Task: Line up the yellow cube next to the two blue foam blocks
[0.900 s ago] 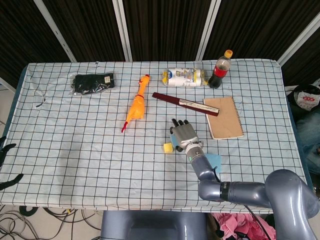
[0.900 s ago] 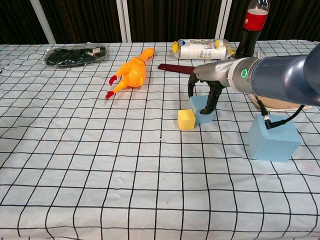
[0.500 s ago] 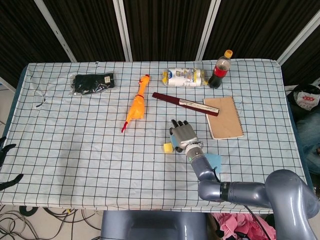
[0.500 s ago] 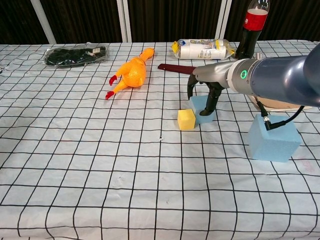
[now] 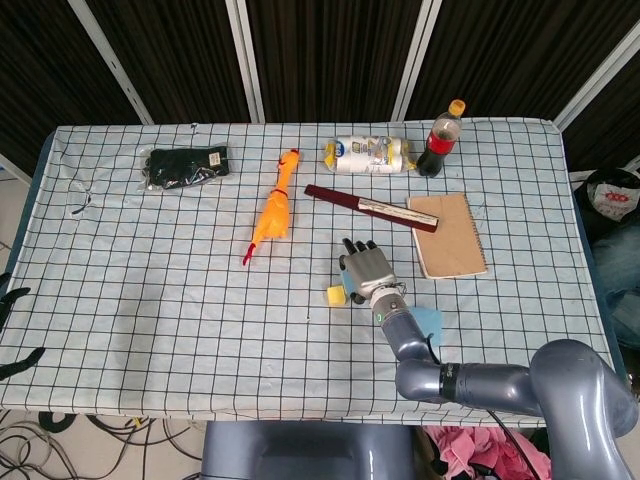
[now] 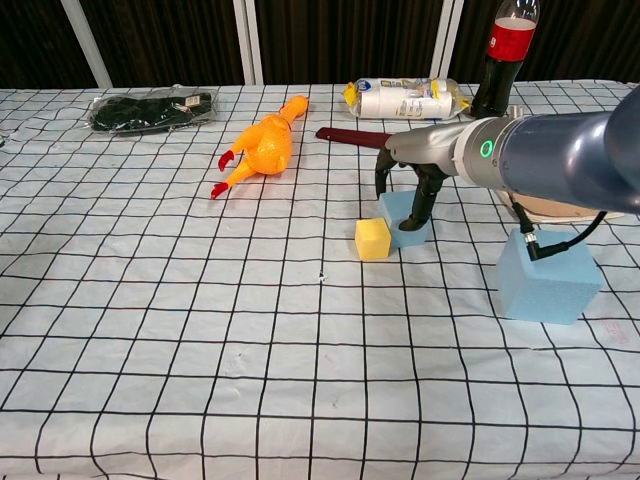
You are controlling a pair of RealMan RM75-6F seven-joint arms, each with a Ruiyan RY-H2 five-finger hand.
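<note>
**Nothing shifts: right robot hand stays draped on the small blue block**

Between the earlier frames and now, even the left robot hand (image 5: pixel 18 330) at the near left edge stays still; whether it is open is not clear from its dark fingertips. The right robot hand (image 6: pixel 408 190) remains with fingers curled down over the small blue foam block (image 6: pixel 403 221), gripping its top. The yellow cube (image 6: pixel 373 238) sits touching that block's left side. The large blue foam block (image 6: pixel 548 277) stands well apart to the right, nearer the front edge.

No label can be read: the cola bottle (image 6: pixel 495 60) shows a red label, and the lying white roll (image 6: pixel 405 99) has blurred blue print. Elsewhere on the checked tabletop (image 6: pixel 200 340) lie a rubber chicken (image 6: pixel 260 146), a dark red stick (image 5: pixel 365 206), a brown notebook (image 5: pixel 449 234) and a black packet (image 6: pixel 150 108).
</note>
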